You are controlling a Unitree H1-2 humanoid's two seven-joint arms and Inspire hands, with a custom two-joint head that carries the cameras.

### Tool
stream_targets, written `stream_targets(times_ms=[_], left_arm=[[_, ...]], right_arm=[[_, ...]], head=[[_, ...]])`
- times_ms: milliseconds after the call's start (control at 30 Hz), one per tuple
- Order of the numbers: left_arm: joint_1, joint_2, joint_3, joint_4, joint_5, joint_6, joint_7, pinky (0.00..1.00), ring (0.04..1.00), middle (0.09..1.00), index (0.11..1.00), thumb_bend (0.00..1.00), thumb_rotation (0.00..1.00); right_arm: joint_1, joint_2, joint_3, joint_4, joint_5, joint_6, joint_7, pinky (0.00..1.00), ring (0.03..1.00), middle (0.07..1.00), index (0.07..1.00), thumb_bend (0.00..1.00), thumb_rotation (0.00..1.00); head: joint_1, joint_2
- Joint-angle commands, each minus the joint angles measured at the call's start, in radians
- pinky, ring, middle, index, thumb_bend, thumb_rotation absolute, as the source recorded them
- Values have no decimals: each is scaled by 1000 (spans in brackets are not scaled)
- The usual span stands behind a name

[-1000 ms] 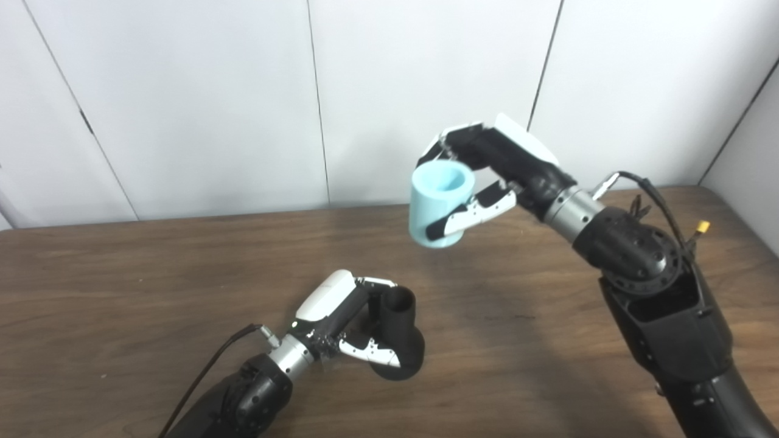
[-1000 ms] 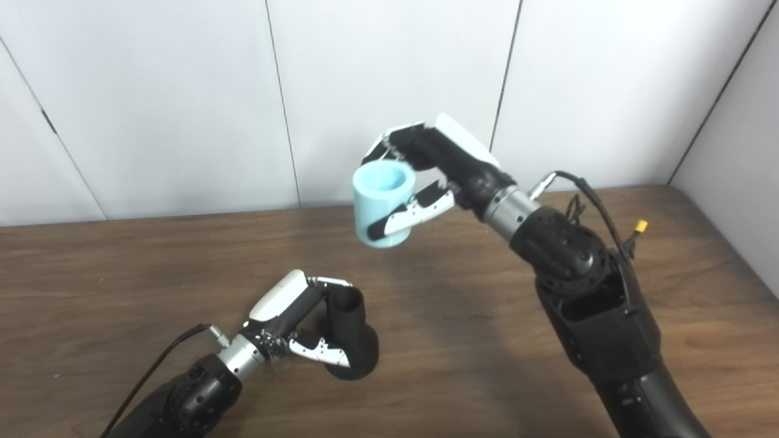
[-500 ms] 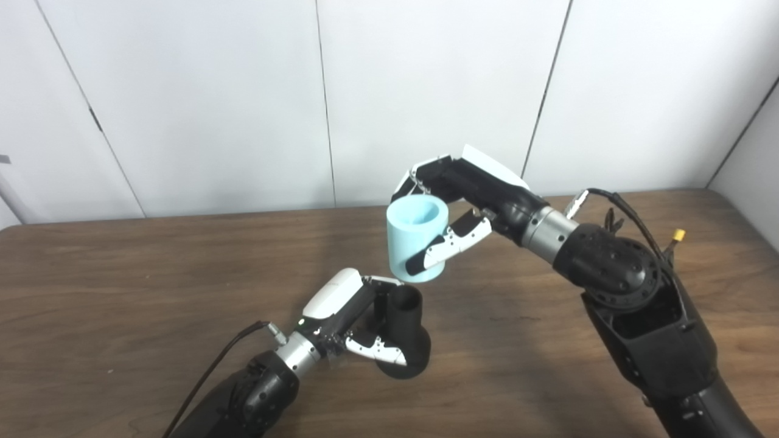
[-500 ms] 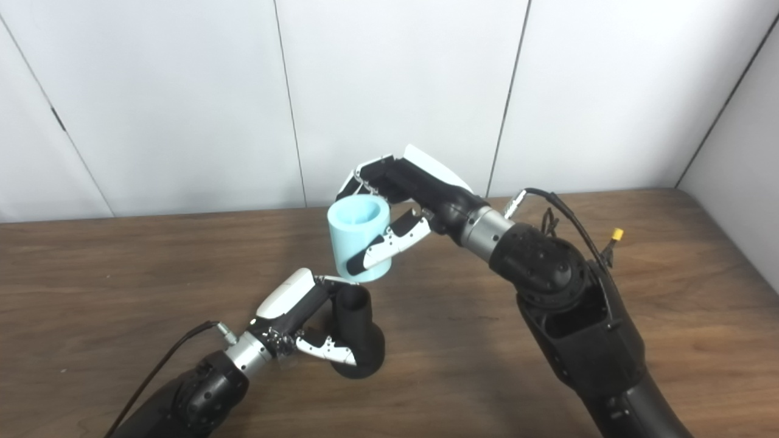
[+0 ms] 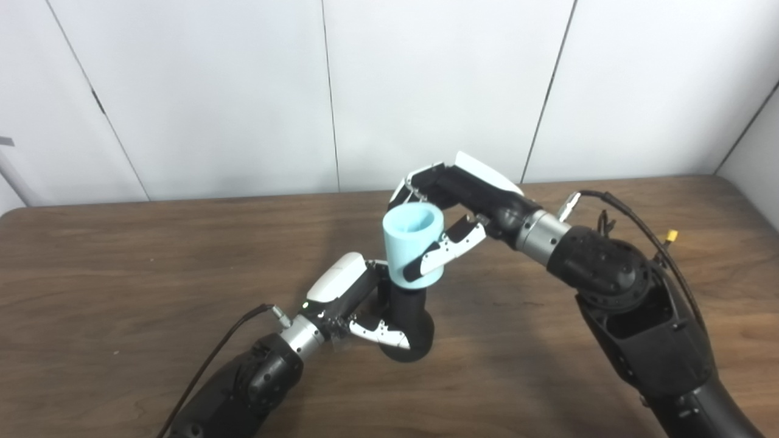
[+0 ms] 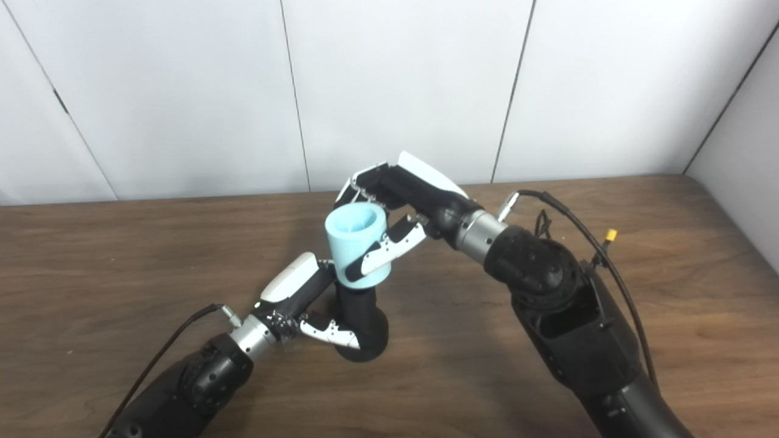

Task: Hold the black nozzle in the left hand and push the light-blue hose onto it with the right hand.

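The black nozzle stands upright on the wooden table, its round base down and its neck pointing up. My left hand is shut on it from the left, thumb across the base. The light-blue hose, a short open tube, sits over the top of the nozzle's neck and hides the rim. My right hand is shut on the hose from behind and from the right, thumb across its front. In the right eye view the hose covers the neck of the nozzle in the same way.
The brown wooden table runs to a white panelled wall at the back. A cable with a yellow connector loops off my right forearm at the right.
My right hand has carried the light-blue hose down and to the left until it sits over the nozzle's neck. The left hand kept its hold; the camera tilted a little.
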Motion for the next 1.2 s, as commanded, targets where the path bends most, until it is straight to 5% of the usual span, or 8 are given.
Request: stream_targets(times_ms=[0, 900, 1067, 1167], left_arm=[[158, -6, -67, 86, 72, 91, -109, 371, 404, 487, 513, 501, 0], [174, -4, -58, 57, 78, 101, -109, 380, 412, 484, 509, 502, 0], [173, -2, -58, 56, 76, 100, -113, 380, 415, 482, 509, 502, 0], [175, 0, -56, 48, 74, 116, -121, 390, 419, 482, 507, 503, 0]], right_arm=[[-34, -5, -10, -12, -5, -58, -7, 284, 345, 438, 512, 527, 0], [65, 4, 5, 81, -21, -178, -28, 279, 338, 436, 514, 526, 0], [96, -22, 3, 70, -25, -245, -29, 281, 339, 436, 513, 526, 0], [121, -38, -2, 86, -18, -360, -44, 284, 346, 442, 510, 527, 0]], head=[[-2, 2], [3, 32], [10, 38], [12, 40]])
